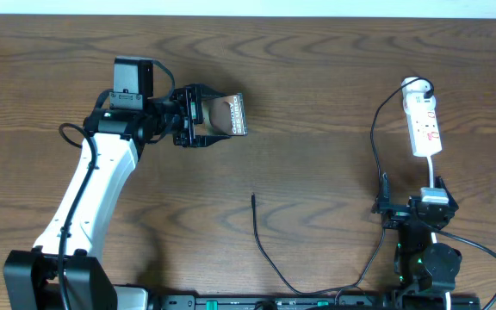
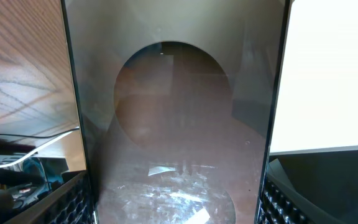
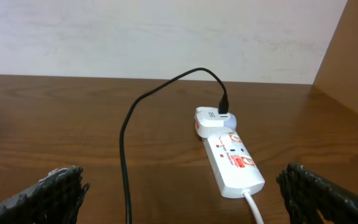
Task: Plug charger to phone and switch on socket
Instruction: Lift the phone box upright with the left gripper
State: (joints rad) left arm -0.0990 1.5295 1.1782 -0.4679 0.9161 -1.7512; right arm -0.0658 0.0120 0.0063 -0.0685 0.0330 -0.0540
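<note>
My left gripper (image 1: 212, 116) is shut on the phone (image 1: 222, 114), a dark slab with a brownish oval, gripping it by its long edges. In the left wrist view the phone (image 2: 176, 124) fills the space between the black fingers (image 2: 73, 199). The charger is a thin black cable whose free tip (image 1: 253, 198) lies on the table mid-front. It loops along the front edge and runs up to a plug (image 1: 416, 86) at the far end of the white socket (image 1: 425, 127). My right gripper (image 1: 413, 200) stands open just in front of the socket (image 3: 232, 158), holding nothing.
The socket's white cord (image 3: 253, 208) runs back toward my right arm. The charger cable (image 3: 124, 143) crosses the table between the right fingers. A pale wall stands behind the table's far edge, and a brown panel (image 3: 353, 56) rises at the right.
</note>
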